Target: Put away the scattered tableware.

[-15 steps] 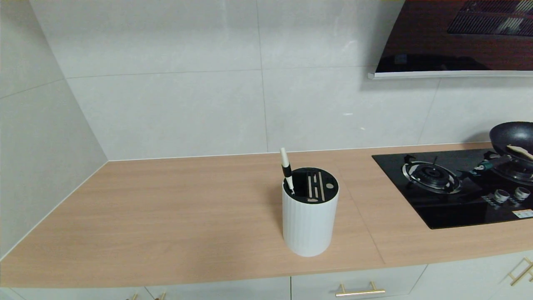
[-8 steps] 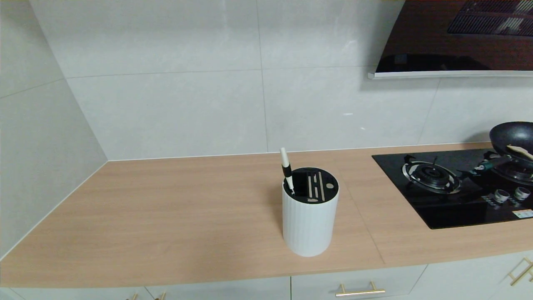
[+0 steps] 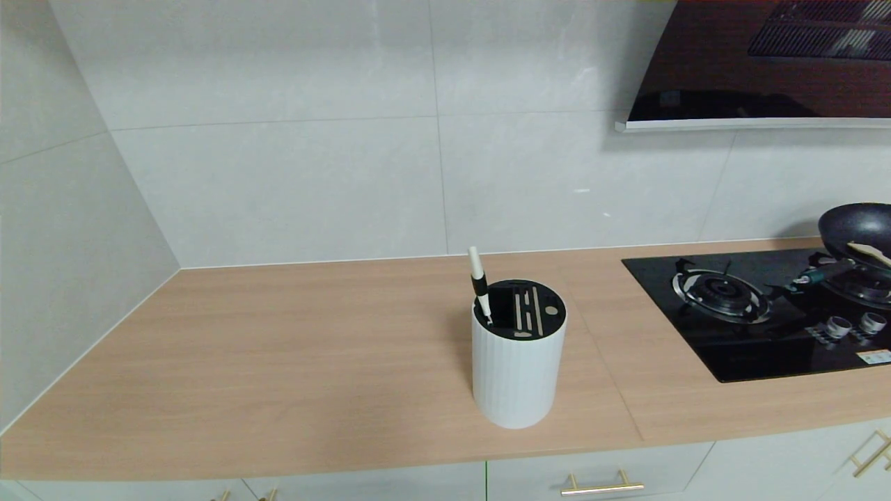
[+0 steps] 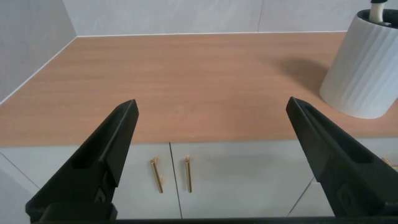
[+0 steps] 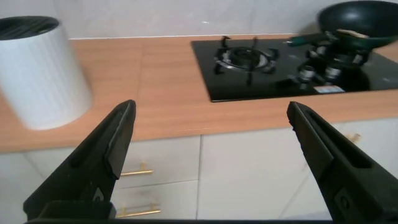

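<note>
The holder (image 3: 516, 376) stands near the counter's (image 3: 278, 348) front edge, beyond both grippers and between them. The left gripper (image 4: 211, 107) and the right gripper (image 5: 211, 107) gape wide, holding nothing. The holder is a white ribbed cylinder with a slotted black top, and a black-and-white utensil (image 3: 479, 282) leans in it. Nothing on the counter has moved since the earlier frames.

Bright even light, soft shadow beside holder (image 3: 516, 369), hob (image 3: 759, 334) reflections
</note>
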